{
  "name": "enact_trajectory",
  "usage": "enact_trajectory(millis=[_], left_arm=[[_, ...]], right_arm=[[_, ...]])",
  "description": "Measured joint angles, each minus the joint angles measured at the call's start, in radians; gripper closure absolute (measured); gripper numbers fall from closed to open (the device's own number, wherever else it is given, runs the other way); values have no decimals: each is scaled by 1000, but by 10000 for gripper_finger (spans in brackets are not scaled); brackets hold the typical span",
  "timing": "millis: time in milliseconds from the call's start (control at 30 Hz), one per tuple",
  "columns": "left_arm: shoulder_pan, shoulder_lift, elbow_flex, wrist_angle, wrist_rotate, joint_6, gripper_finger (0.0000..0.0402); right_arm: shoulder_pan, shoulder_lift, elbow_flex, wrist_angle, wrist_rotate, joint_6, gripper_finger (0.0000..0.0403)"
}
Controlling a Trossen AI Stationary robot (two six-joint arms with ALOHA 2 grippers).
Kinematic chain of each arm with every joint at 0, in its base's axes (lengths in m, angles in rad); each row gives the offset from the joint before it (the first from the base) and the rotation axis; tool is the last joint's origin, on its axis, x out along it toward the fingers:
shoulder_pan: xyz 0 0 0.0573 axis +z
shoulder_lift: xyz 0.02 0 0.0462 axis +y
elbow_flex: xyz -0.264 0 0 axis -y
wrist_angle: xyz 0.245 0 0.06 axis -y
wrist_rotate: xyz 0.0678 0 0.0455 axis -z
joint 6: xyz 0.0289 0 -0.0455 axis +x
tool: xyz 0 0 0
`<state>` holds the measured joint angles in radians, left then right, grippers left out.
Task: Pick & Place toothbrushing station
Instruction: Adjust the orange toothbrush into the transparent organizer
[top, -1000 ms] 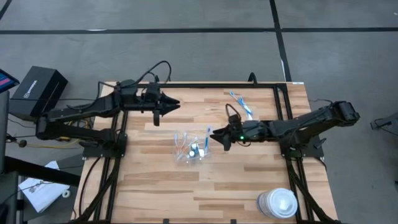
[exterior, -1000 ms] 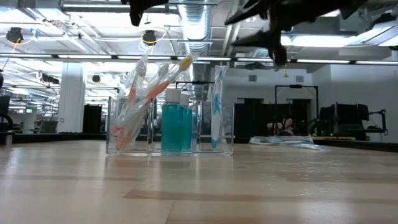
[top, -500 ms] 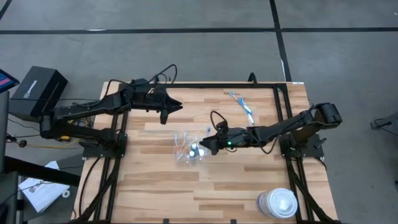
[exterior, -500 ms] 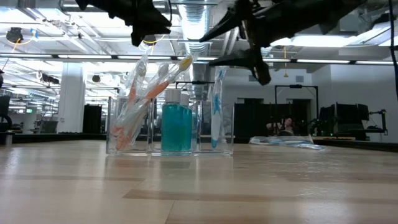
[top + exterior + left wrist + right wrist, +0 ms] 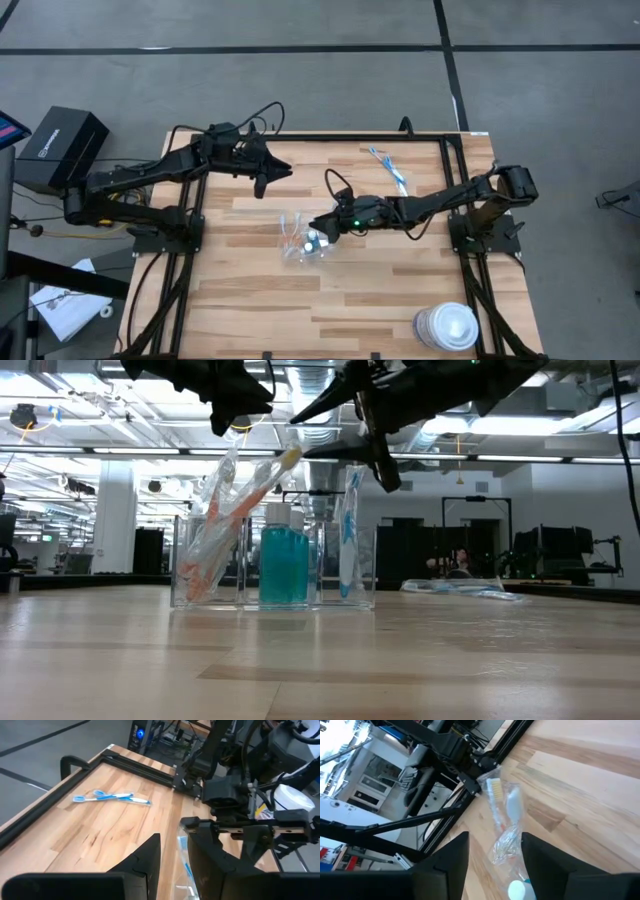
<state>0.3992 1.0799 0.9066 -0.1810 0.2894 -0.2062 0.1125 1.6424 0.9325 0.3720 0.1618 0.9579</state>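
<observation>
While the clear plastic organiser point(image 5: 272, 565) of wrapped toothbrushes and teal tubes sits mid-counter, the right gripper point(image 5: 318, 224) hovers right over it, jaws apart, holding nothing. Left gripper point(image 5: 266, 178) waits farther back, jaws narrow. Two blue toothbrushes point(image 5: 388, 168) still lie loose at far right.

A white round lidded container point(image 5: 446, 327) sits near the corner of my wooden table point(image 5: 400, 290), well apart from everything else on it. Off the table's far left side a black box point(image 5: 62, 147) rests on the grey floor point(image 5: 300, 70), and some white papers point(image 5: 62, 305) lie nearer that same side
</observation>
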Motion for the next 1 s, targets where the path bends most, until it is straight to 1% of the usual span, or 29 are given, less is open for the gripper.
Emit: enact_trajectory(millis=[67, 133, 200, 333, 400, 500, 600, 700, 767, 867, 1000], left_arm=[[2, 0, 0, 0, 9, 0, 309], [2, 0, 0, 0, 14, 0, 309], [2, 0, 0, -2, 15, 0, 309], [2, 0, 0, -3, 15, 0, 309], [2, 0, 0, -5, 15, 0, 309], [2, 0, 0, -5, 15, 0, 309], [2, 0, 0, -6, 24, 0, 309], [2, 0, 0, -6, 24, 0, 309], [2, 0, 0, -6, 24, 0, 309], [2, 0, 0, -3, 24, 0, 309], [2, 0, 0, 1, 24, 0, 309]], right_arm=[[-5, 0, 0, -6, 0, -4, 243], [-5, 0, 0, -6, 0, -4, 265], [-5, 0, 0, -7, -1, -6, 296], [-5, 0, 0, -12, -1, -18, 371], [-5, 0, 0, -12, -5, -25, 394], [-5, 0, 0, -12, -19, -25, 391], [-4, 0, 0, 4, -26, -37, 400], [-5, -9, 34, 1, -49, -76, 401], [-11, -11, 83, -44, -70, -111, 402], [-19, -8, 152, -164, -102, -161, 402], [-29, -2, 198, -221, -131, -199, 402]])
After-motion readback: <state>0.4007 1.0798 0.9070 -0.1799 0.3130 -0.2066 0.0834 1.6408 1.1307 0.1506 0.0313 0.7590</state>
